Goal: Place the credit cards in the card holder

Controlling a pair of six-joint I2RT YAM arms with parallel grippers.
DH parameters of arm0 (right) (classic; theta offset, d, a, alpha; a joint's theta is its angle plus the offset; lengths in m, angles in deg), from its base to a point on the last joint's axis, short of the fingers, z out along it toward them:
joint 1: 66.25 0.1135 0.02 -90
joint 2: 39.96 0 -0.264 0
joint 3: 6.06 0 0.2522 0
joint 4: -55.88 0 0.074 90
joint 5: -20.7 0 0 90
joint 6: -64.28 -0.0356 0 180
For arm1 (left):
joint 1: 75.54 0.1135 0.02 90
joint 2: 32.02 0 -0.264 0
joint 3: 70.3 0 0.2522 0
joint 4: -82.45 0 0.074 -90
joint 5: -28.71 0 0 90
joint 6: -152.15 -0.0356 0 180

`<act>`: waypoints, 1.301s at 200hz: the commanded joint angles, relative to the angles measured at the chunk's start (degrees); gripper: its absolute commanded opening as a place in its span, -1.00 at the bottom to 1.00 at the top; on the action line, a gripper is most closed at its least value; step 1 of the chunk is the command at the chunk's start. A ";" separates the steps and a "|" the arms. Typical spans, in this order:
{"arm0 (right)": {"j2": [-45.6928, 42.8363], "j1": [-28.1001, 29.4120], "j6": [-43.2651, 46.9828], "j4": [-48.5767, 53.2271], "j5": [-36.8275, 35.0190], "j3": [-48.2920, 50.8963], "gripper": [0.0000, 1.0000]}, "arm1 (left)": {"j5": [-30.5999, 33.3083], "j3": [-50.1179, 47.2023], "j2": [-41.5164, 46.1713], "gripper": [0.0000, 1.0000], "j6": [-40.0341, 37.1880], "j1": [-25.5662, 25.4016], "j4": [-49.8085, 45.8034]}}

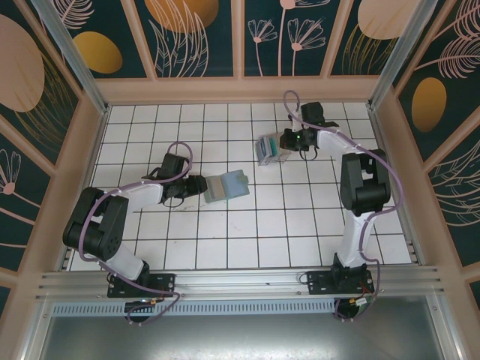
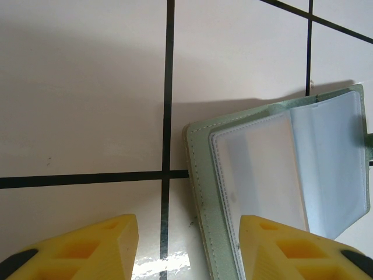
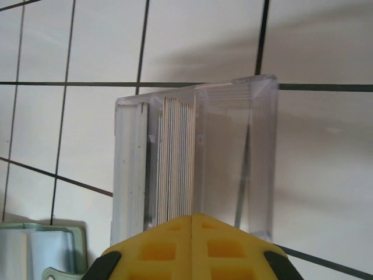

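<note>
Card holder (image 2: 201, 192) — sage green, pale-blue inside

Fingers and frame edges are swallowing the detail!
Right wrist view: the right gripper (image 3: 192, 224), tips pressed together, covers the near end of the clear box (image 3: 233, 151), so a pinched card can't be confirmed; the credit cards (image 3: 178, 157) stand edge-on, faces unreadable, and the card holder (image 3: 35, 251) is clipped at the bottom-left corner. Left wrist view: the holder's near end runs under a finger of the left gripper (image 2: 187, 227) and off the bottom edge. From above, the cards are too small to count.
</note>
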 commanded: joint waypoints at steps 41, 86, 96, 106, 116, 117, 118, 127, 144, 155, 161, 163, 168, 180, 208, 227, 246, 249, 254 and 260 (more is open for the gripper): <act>-10.66 2.38 -0.13 -2.19 -13.75 5.11 -1.00 | -0.03 0.14 0.23 0.00 -0.41 0.15 0.69; -18.27 5.95 -0.04 -4.52 -12.51 10.97 -1.00 | 0.24 0.00 1.47 0.02 -1.00 0.17 -0.69; -19.50 7.79 0.08 -4.73 -13.18 12.15 -1.00 | -0.05 -0.55 2.24 0.04 -1.04 0.13 -0.33; -20.33 9.84 -0.22 -5.29 -12.94 13.38 -1.00 | -0.06 -1.15 3.13 0.06 -0.96 0.16 0.13; -20.90 11.37 -1.13 -6.50 -10.24 14.82 -1.00 | 0.15 -1.42 3.62 0.07 -0.91 0.13 0.04; -20.97 11.59 -1.30 -6.71 -10.03 15.01 -1.00 | 0.15 -1.43 3.64 0.07 -0.89 0.11 -0.02; -20.96 11.70 -1.42 -6.91 -9.49 15.19 -1.00 | 0.11 -1.43 3.65 0.07 -0.88 0.14 -0.01; -21.11 12.89 -3.57 -9.09 -5.20 16.86 -1.00 | -0.08 -1.30 3.57 0.07 -0.77 0.17 -0.25; -20.67 15.37 -8.05 -15.55 4.17 20.85 -1.00 | -1.95 -1.44 3.01 0.06 -0.52 0.17 0.29; -19.46 17.01 -9.73 -18.35 7.57 21.97 -1.00 | -2.80 -1.50 2.53 0.06 -0.52 0.17 0.78; -18.57 17.76 -10.56 -19.63 8.80 22.42 -1.00 | -2.83 -1.52 2.19 0.05 -0.60 0.17 0.86; -18.28 17.91 -10.75 -20.08 9.27 22.58 -1.00 | -2.77 -1.46 2.10 0.05 -0.60 0.17 0.81; -17.39 18.19 -11.51 -21.14 10.34 22.89 -1.00 | -2.90 -1.39 1.87 0.05 -0.70 0.17 0.75; -14.98 18.29 -13.49 -23.21 13.76 23.21 -1.00 | -3.31 -1.10 1.18 0.03 -0.79 0.17 0.63; -9.86 18.31 -13.26 -23.10 17.72 21.68 -1.00 | -3.98 -0.43 -0.39 -0.04 -1.13 0.17 0.94; -6.10 18.40 -13.74 -23.52 22.19 20.75 -1.00 | -4.13 0.05 -1.41 -0.11 -1.13 0.17 0.93; -4.52 18.74 -13.42 -24.44 23.56 21.02 -1.00 | -4.26 0.06 -2.17 -0.17 -1.11 0.13 1.49; -4.43 18.75 -13.48 -24.63 23.65 21.11 -1.00 | -4.18 0.12 -2.36 -0.18 -1.20 0.16 1.50; -4.12 18.67 -13.47 -24.82 23.75 21.10 -1.00 | -4.07 0.23 -2.61 -0.19 -1.37 0.17 1.41; -3.75 18.66 -13.51 -24.90 23.65 21.17 -1.00 | -3.83 0.38 -2.90 -0.20 -1.41 0.17 1.20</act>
